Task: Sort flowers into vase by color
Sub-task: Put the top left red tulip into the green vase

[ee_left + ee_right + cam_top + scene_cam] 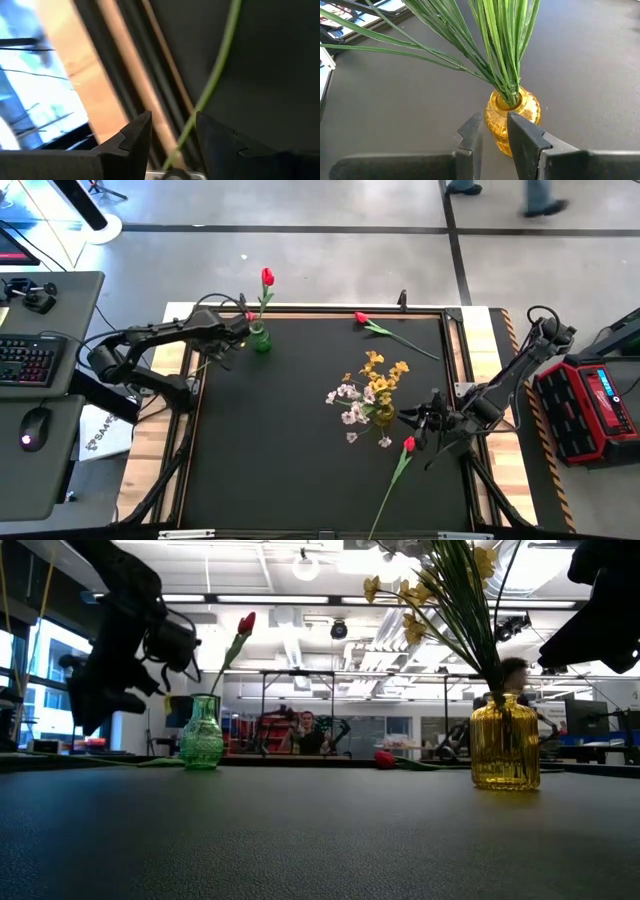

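- Left wrist view shows the left gripper with its two dark fingers set a narrow gap apart, a thin green stem running between them; whether the pads actually press the stem cannot be told.
- That stem lies over the black table mat near its wooden edge; a loose hold could let it slide out or swing as the arm lifts, and the bloom end is out of sight here.
- High view places the left gripper just beside the green vase, which already holds one red tulip; a sideways nudge from the arm could tip this small vase.
- Left arm reaches in from the table's left edge, bent at the elbow, wrist low over the mat.
- Right wrist view shows the right gripper with fingers narrowly apart and nothing between them, pointing at the amber vase packed with green stems.
- High view: the right gripper sits just beside the amber vase holding the yellow spray and the white-pink spray; drifting forward could knock it.
- Three red tulips lie on the mat: one near the far edge, one near the right arm, one under the left gripper.
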You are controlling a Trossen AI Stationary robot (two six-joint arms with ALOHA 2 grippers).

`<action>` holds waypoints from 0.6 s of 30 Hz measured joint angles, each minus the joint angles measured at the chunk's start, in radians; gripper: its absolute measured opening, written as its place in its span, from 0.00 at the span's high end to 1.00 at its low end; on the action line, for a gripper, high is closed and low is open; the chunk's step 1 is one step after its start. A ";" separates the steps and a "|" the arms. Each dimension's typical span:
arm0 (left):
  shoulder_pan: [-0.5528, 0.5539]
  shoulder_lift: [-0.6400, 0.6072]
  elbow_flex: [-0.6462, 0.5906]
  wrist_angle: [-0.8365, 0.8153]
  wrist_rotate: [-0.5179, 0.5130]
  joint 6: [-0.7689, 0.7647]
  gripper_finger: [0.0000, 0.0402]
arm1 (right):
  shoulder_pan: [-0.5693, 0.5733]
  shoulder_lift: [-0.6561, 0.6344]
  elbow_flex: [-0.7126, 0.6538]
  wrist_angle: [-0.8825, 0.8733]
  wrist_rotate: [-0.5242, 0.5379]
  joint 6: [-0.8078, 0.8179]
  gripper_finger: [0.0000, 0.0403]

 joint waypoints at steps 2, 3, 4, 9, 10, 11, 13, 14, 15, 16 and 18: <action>0.005 0.000 -0.002 0.018 0.037 0.015 0.64 | 0.000 0.000 0.000 0.000 0.000 0.000 0.81; 0.005 0.000 -0.002 0.024 0.042 0.016 0.64 | 0.000 0.000 0.000 0.000 0.000 0.000 0.81; 0.005 0.000 -0.002 0.030 0.044 0.016 0.64 | 0.000 0.000 0.000 0.000 0.000 0.000 0.81; 0.005 0.000 -0.002 0.057 0.081 0.023 0.65 | 0.000 0.000 0.000 0.000 0.000 0.000 0.81; 0.005 0.000 -0.002 0.062 0.086 0.024 0.66 | 0.000 0.000 0.000 0.000 0.000 0.000 0.81; 0.005 0.000 -0.002 0.064 0.087 0.023 0.67 | 0.000 0.000 0.000 0.000 0.000 0.000 0.81; 0.007 0.000 -0.002 0.064 0.086 0.023 0.68 | 0.000 0.000 0.000 0.000 0.000 0.000 0.81; 0.010 0.000 -0.002 0.064 0.085 0.023 0.69 | 0.000 0.000 0.000 0.000 -0.001 0.000 0.81; 0.012 0.000 -0.002 0.064 0.084 0.017 0.69 | 0.000 0.000 0.000 0.000 -0.003 0.000 0.81; 0.013 0.001 -0.002 0.064 0.082 0.008 0.70 | 0.000 0.000 0.000 0.000 -0.004 0.000 0.81; 0.012 0.009 -0.002 0.064 0.082 0.004 0.70 | 0.000 0.000 0.000 0.000 -0.005 0.004 0.81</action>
